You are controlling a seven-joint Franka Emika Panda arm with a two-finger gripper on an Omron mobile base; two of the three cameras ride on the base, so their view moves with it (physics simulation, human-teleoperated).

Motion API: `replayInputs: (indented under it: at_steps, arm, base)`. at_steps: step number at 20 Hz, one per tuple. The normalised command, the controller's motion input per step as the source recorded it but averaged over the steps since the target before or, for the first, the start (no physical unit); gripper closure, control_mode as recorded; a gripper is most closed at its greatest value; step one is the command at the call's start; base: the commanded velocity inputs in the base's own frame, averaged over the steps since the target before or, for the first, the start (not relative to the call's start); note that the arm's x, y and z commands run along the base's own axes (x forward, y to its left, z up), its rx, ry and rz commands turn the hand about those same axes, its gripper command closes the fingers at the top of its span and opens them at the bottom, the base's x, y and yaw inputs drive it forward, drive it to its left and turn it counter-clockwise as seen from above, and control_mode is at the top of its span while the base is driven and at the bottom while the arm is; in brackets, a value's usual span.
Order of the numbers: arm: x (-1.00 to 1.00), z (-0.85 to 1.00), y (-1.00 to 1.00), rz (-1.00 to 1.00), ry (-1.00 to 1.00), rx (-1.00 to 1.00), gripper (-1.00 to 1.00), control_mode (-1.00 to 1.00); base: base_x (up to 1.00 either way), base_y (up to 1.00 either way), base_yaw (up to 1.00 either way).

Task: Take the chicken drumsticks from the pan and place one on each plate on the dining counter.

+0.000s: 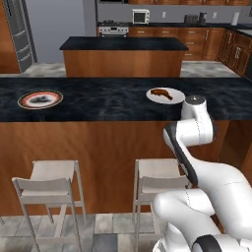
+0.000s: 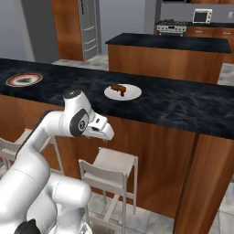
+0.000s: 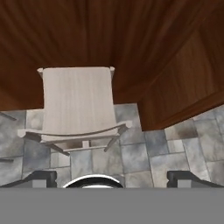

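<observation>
My gripper [image 3: 112, 177] hangs spread wide and empty below the counter edge, pointing down at a pale stool [image 3: 78, 105] on the grey tile floor [image 3: 175, 148], with the wood front of the counter [image 1: 98, 147] just beyond it. Up on the black top, one reddish-brown drumstick [image 1: 162, 93] lies on the near plate [image 1: 166, 95], while the other plate [image 1: 40, 99] sits well apart to the left, something dark on it that I cannot make out; an island [image 1: 123, 54] stands behind
</observation>
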Motion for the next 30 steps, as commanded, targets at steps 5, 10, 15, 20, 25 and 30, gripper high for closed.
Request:
replayInputs:
  at_steps: [5,10,15,20,25,30]
  arm:
    - [-0.09,-0.30,0.00,0.00,0.06,0.01,-1.00,-1.00]
    - [0.00,0.00,0.00,0.00,0.00,0.00,-1.00,1.00]
    - [0.00,0.00,0.00,0.00,0.00,0.00,-1.00,1.00]
    - [0.00,0.00,0.00,0.00,0.00,0.00,-1.00,1.00]
    - [0.00,0.00,0.00,0.00,0.00,0.00,-1.00,1.00]
    - [0.00,0.00,0.00,0.00,0.00,0.00,-1.00,1.00]
  base:
    - [0.00,0.00,0.00]
    - [0.00,0.00,0.00]
    - [-0.15,-0.44,-0.23]
    - [-0.01,-0.86,-0.37]
    - [0.00,-0.93,-0.29]
    - [0.01,-0.97,-0.17]
